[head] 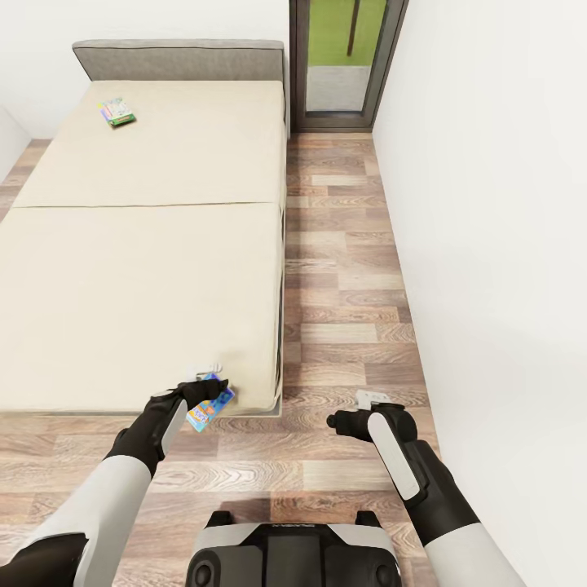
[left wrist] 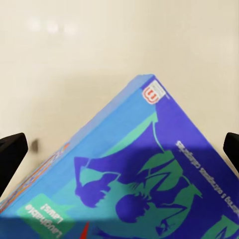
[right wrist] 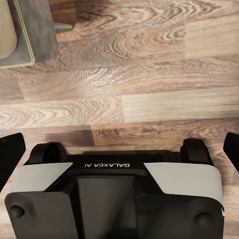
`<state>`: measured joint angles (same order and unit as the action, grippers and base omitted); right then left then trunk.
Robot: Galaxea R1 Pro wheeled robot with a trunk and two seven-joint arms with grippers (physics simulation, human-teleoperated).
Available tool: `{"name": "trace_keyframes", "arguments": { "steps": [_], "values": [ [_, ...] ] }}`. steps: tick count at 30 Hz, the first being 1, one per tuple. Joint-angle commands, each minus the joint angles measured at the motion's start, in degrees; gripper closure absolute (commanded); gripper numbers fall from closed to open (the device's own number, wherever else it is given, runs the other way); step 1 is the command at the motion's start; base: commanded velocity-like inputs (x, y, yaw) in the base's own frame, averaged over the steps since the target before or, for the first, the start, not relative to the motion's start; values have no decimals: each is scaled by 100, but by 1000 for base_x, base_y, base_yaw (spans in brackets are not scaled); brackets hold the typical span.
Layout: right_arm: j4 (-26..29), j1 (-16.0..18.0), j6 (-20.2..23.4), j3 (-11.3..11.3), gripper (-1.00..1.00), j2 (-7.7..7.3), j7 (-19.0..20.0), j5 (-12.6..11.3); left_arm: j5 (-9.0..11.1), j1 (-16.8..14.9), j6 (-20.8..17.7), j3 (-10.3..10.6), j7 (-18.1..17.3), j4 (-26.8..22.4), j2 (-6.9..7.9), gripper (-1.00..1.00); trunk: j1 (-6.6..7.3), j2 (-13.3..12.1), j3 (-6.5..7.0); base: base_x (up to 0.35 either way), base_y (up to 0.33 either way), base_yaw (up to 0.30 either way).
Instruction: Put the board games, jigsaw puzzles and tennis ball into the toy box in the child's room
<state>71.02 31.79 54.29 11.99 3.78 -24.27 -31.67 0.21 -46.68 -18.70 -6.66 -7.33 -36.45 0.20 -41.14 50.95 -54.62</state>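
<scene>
Left claw [head: 204, 397] open over blue game [head: 209, 407] at bed [head: 147, 269] corner; no lift, no grip. Right claw [head: 368, 399] apart, empty.

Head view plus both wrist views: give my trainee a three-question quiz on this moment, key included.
1. True or false: the blue board game sits between the left gripper's jaws at the bed's near corner.
2. Where is the other board game? A) on the floor B) on the bed near the headboard C) in the right gripper
3. What does the right wrist view show below that gripper?

Key: 1 true; 2 B; 3 the robot's base and the wood floor.
</scene>
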Motion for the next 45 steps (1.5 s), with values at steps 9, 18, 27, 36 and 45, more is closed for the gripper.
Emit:
{"name": "trace_keyframes", "arguments": {
  "steps": [9, 18, 27, 36, 45],
  "values": [
    [2, 3, 11, 2, -100, 0, -60, -58, 12, 1, -48, -86, -17, -74, 15, -100, -1, 3, -4, 0, 0, 0],
    [0, 3, 11, 5, -100, 0, -60, -58, 21, 7, -65, -421, -34, -434, 31, -100, -1, 3, -4, 0, 0, 0],
    [-1, 3, 11, 5, -100, 0, -60, -58, 22, 17, -85, -726, -39, -701, 25, -100, -1, 3, -4, 0, 0, 0],
    [-1, 3, 11, 5, -100, 0, -60, -58, 28, 51, -142, -787, -40, -1052, 34, -100, -1, 3, -4, 0, 0, 0],
    [-1, 3, 11, 5, -100, -4, -60, -58, 51, 70, -795, -1373, -767, -1378, 185, -100, -1, 3, -4, 0, 0, 0]
  ]
}}
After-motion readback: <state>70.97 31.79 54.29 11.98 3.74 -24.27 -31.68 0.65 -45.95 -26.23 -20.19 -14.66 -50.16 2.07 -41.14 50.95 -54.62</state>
